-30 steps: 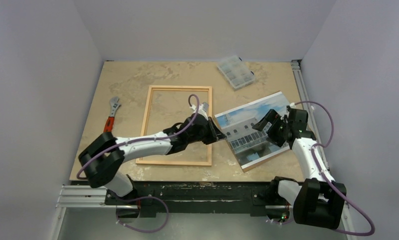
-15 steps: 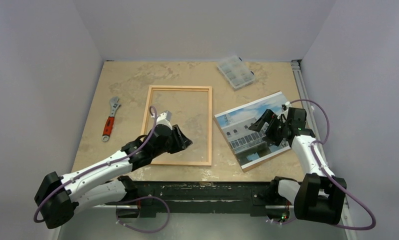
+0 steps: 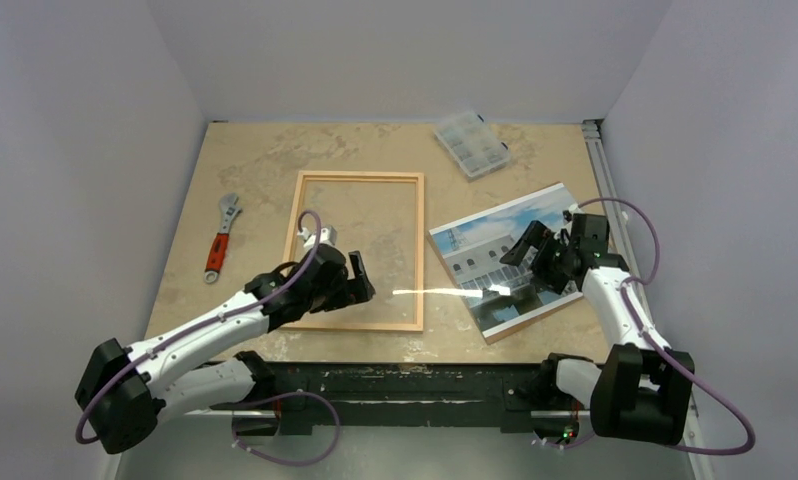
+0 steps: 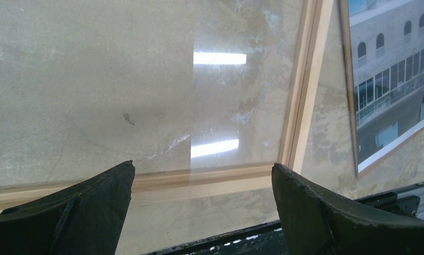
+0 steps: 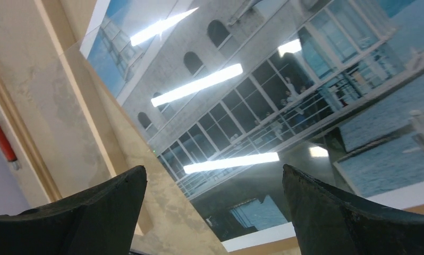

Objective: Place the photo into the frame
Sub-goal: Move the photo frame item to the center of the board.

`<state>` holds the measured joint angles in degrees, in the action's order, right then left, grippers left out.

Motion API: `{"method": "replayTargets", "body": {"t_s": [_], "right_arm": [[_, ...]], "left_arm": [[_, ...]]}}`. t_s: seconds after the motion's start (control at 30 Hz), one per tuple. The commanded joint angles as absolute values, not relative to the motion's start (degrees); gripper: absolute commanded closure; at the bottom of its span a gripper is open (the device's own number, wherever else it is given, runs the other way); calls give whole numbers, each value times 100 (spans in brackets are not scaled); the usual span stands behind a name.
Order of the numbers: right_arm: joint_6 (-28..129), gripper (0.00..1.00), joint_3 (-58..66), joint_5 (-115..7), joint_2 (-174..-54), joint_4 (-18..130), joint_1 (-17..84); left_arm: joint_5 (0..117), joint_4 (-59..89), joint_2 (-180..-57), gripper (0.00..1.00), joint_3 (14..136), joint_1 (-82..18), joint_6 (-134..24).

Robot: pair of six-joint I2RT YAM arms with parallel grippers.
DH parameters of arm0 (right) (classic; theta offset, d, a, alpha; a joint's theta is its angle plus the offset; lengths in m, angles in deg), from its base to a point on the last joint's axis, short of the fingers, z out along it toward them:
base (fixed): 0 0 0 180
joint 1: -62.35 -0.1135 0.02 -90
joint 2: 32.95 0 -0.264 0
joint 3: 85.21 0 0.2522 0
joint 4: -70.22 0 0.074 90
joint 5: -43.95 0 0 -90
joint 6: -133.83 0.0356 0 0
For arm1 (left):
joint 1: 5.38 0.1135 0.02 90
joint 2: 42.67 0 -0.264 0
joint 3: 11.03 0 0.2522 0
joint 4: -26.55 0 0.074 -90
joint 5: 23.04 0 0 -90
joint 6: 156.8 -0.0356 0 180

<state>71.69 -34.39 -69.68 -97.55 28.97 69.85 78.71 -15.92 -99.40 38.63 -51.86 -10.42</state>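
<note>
- The table (image 3: pixel 535 160) carries both task items flat, within reach of both arms.
- The frame (image 3: pixel 360 176) lies left of centre, with only table showing through its pane.
- The photo (image 3: pixel 465 255) lies face up at the frame's 3 o'clock, skewed and not yet inserted.
- The left gripper (image 3: pixel 367 280) hovers over the frame's 5 o'clock corner, released and empty, probably to steady it.
- The right gripper (image 3: pixel 523 255) leans toward 10 o'clock above the photo, jaws spread, holding nothing.
</note>
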Motion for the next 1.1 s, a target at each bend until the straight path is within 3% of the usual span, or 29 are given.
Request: {"method": "replayTargets", "body": {"t_s": [0.0,0.23,0.4,0.77,1.07], "right_arm": [[7239,1,-2997,-5697,-9789,2537,6978],[7356,2,-3052,-4914,-10030,2576,6984],[7317,2,-3240,-5232,-10602,2782,6986],[7252,2,-3483,-6058,-10875,3100,6986],[7243,2,-3751,-6847,-10722,3446,6962]], "left_arm": [[7350,-1470,-10381,3,4207,-4682,-1532],[6024,-421,-10982,3,3962,-3985,-1615],[5206,654,-11365,4,3596,-3725,-1353],[4795,1762,-12118,8,3395,-3666,-1086],[4856,1955,-11327,29,3098,-3659,-933]]}}
